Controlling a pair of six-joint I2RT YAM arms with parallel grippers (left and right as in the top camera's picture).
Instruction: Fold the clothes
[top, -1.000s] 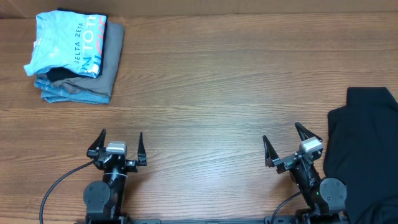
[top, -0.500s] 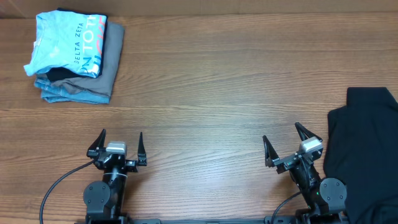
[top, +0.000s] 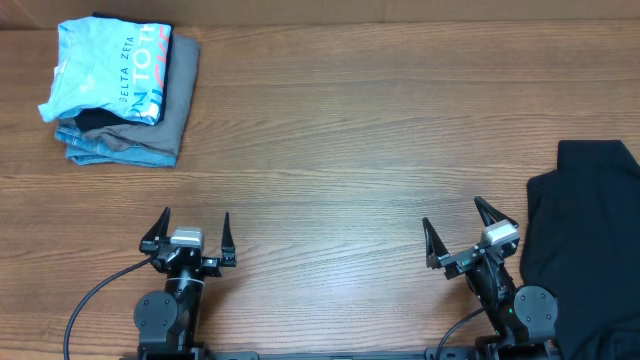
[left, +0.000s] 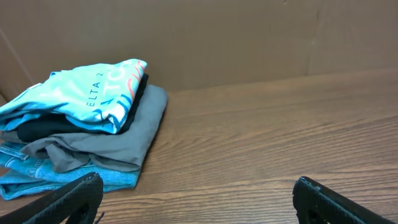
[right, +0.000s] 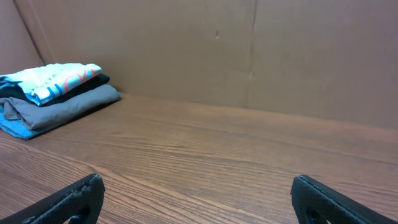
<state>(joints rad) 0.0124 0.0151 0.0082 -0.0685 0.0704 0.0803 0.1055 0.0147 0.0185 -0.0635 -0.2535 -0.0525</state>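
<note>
A stack of folded clothes (top: 120, 95) lies at the far left of the wooden table, topped by a sky-blue T-shirt (top: 100, 75) with dark blue and pink lettering, over a black, a grey and a blue garment. The stack also shows in the left wrist view (left: 81, 124) and the right wrist view (right: 56, 93). A loose black garment (top: 590, 250) lies unfolded at the right edge. My left gripper (top: 195, 228) stands open near the front edge with nothing in it. My right gripper (top: 453, 220) is open and bare too, just left of the black garment.
A brown cardboard wall (right: 249, 50) closes off the far side of the table (top: 350, 150). A black cable (top: 95, 300) runs off from the left arm's base.
</note>
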